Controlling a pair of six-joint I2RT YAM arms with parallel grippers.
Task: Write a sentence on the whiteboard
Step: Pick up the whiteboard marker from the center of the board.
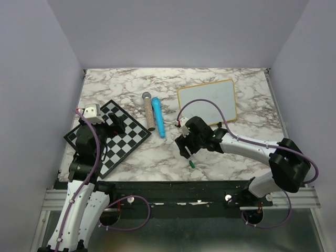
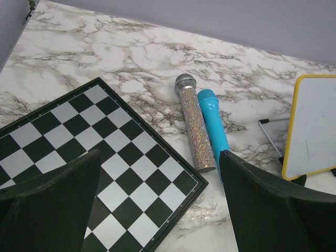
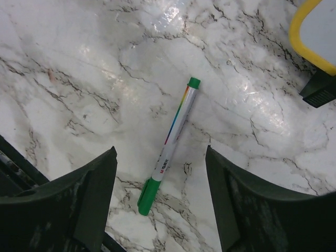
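The whiteboard lies at the back right of the marble table, its face white inside a light frame; no sentence shows on it. Its edge also appears in the left wrist view and the right wrist view. A green-capped marker lies flat on the marble. My right gripper hangs open just above the marker, one finger on each side, neither touching it. My left gripper stands open and empty over the chessboard's corner.
A black-and-white chessboard covers the left of the table. A glittery silver microphone and a blue one lie side by side between chessboard and whiteboard. Purple walls close in the sides and back.
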